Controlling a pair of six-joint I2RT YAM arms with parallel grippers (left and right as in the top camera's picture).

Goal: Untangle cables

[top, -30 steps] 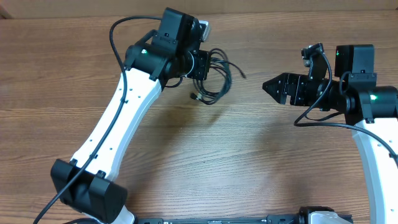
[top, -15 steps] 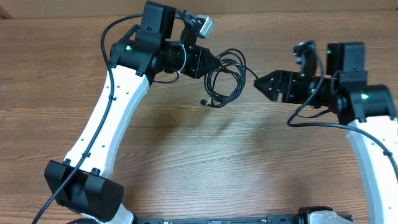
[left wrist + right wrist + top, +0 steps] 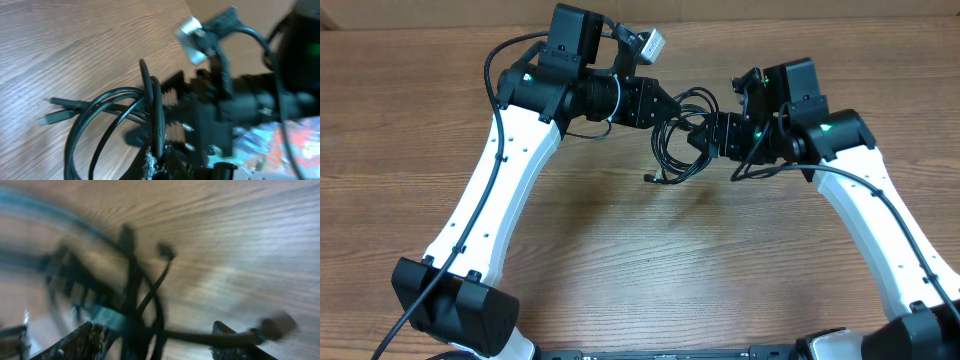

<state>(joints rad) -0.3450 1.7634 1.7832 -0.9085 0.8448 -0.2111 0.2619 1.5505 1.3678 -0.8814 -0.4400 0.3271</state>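
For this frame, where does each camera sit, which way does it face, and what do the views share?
Overhead: fixed above, looking straight down at the table; shows both white arms, with left gripper and right gripper at the cables.
Left wrist: on the left arm, facing the cables and the right gripper opposite; own fingers at bottom edge.
Right wrist: blurred, facing the cables; own fingers below.
All three share the cables.

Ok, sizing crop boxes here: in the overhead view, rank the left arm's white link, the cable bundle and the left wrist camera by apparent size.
1. left arm's white link
2. cable bundle
3. left wrist camera, which sits nearer the lens yet still looks smallest
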